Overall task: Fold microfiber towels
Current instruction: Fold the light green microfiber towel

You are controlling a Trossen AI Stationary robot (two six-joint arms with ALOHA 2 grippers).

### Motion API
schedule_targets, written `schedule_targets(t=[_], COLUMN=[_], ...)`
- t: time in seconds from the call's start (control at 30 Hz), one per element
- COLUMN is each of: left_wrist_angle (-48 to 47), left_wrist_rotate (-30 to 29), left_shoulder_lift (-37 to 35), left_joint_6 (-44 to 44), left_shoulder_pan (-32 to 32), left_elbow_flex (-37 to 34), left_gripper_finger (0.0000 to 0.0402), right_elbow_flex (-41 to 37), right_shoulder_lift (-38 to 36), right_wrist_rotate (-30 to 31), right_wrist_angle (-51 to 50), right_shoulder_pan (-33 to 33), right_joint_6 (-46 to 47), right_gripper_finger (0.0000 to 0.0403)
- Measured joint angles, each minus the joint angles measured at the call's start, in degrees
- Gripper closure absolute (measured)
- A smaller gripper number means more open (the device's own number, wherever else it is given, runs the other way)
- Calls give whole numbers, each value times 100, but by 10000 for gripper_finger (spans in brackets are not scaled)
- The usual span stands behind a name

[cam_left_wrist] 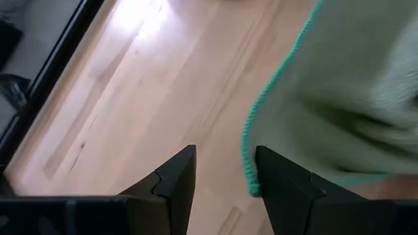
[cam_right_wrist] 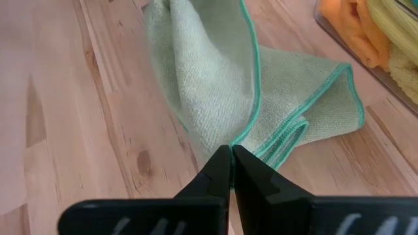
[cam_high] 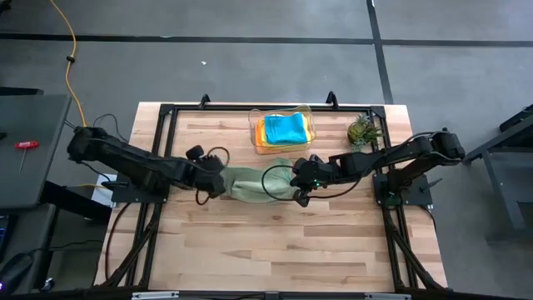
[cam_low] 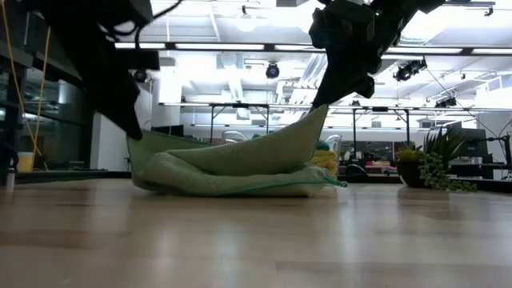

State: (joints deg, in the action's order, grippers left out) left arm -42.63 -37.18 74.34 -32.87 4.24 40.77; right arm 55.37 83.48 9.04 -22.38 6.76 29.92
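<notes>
Right gripper [cam_right_wrist: 231, 155] pinched tight on light green towel [cam_right_wrist: 215, 78] corner, lifting it mid-table, in front of clear bin [cam_high: 310, 133] you see stacked with towels. Left gripper [cam_left_wrist: 225, 173] parted, towel's teal edge between its fingers.

High view: overhead, straight down, far enough to frame the whole bench [cam_high: 275, 242] and both arms. Low view: at bench-top height, level, facing the room behind; the light green towel [cam_low: 232, 172] sits mid-frame. Left and right wrist views: close, angled down at the bench boards. All four views share that towel [cam_high: 254, 182] at bench centre.
</notes>
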Motion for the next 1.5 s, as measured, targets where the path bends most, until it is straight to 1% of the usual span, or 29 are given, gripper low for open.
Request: schedule_targets(t=[0.1, 0.17, 0.33, 0.4, 0.53, 0.67, 0.77, 0.87, 1.1, 1.17, 1.3, 1.5], left_wrist_angle=[-6, 3, 40, 57, 105, 590, 1013, 1227, 1233, 1247, 1254, 1294], left_wrist_rotate=[318, 746, 2452, 2927, 3464, 4148, 4520, 4598, 4497, 4333, 3755, 3172], left_shoulder_lift=[-535, -844, -1375, -1430, -1390, -1214, -1084, -1032, -1029, -974, -742, -307], left_joint_6=[337, 554, 1020, 1100, 1093, 810, 673, 483, 199, 218, 247, 198], left_shoulder_pan=[-229, -500, -1327, -1612, -2084, -2410, -2475, -2469, -2390, -2248, -1867, -1382], left_elbow_flex=[0, 3, 2, 4, 2, -1, 0, 0, 0, 0, 2, 0], left_gripper_finger=[255, 255, 255, 255, 255, 255, 255, 255, 255, 255, 255, 255], right_elbow_flex=[0, 0, 0, 0, 0, 0, 0, 0, 0, 0, 0, 0], right_shoulder_lift=[0, 0, 0, 0, 0, 0, 0, 0, 0, 0, 0, 0], right_wrist_rotate=[-5, -31, -35, -46, -68, -68, -70, -72, -74, -74, -75, -76], right_wrist_angle=[4, 1, -1, -2, -1, 1, -1, -3, -3, -3, -3, -3], right_shoulder_pan=[0, 0, -1, -1, -2, -2, -2, -2, -3, -4, -4, -4], right_joint_6=[-16, -18, -24, -32, -32, -31, -29, -23, -27, -27, -21, -18], right_gripper_finger=[403, 403, 403, 403, 403, 403, 403, 403, 403, 403, 403, 403])
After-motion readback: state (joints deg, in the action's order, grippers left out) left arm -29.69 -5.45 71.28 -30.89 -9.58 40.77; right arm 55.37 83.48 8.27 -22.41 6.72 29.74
